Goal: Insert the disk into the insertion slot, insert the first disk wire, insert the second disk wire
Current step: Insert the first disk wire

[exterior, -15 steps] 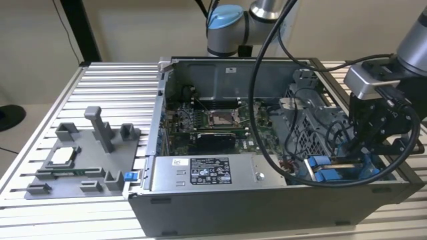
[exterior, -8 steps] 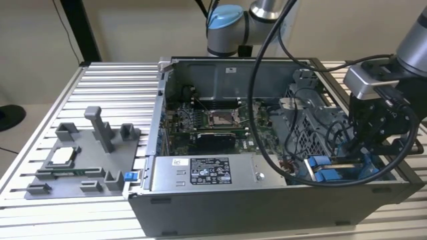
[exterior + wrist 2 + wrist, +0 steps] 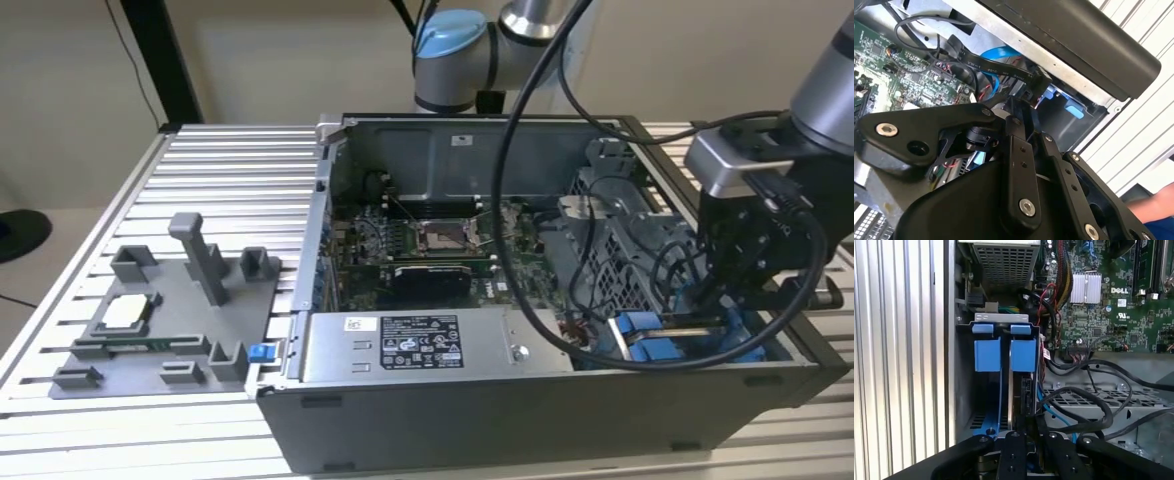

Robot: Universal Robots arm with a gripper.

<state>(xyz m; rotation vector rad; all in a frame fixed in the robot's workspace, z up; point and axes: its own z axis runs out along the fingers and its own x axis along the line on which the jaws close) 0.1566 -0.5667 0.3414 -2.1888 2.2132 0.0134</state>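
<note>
The insertion slot [image 3: 651,338] is a grey bay with bright blue tabs [image 3: 987,354] at the open case's near corner on the exterior view's right. A dark narrow edge [image 3: 1027,392] stands in the bay under one blue tab; it looks like the disk seated on edge, most of it hidden. My gripper [image 3: 718,305] reaches down into the case right at the bay. In both wrist views its fingers [image 3: 1015,450] are drawn together, and they pinch the connector [image 3: 1035,82] of a flat black disk wire [image 3: 989,67]. The connector sits just off the bay's blue parts [image 3: 1074,109].
A labelled grey power-supply box [image 3: 427,345] lies along the case's front. The motherboard [image 3: 427,240] and a perforated cage [image 3: 1114,400] carry loose black, red and blue cables [image 3: 1089,410]. A grey fixture plate [image 3: 160,320] stands on the slatted table. Part of a person [image 3: 1154,212] is beside the table.
</note>
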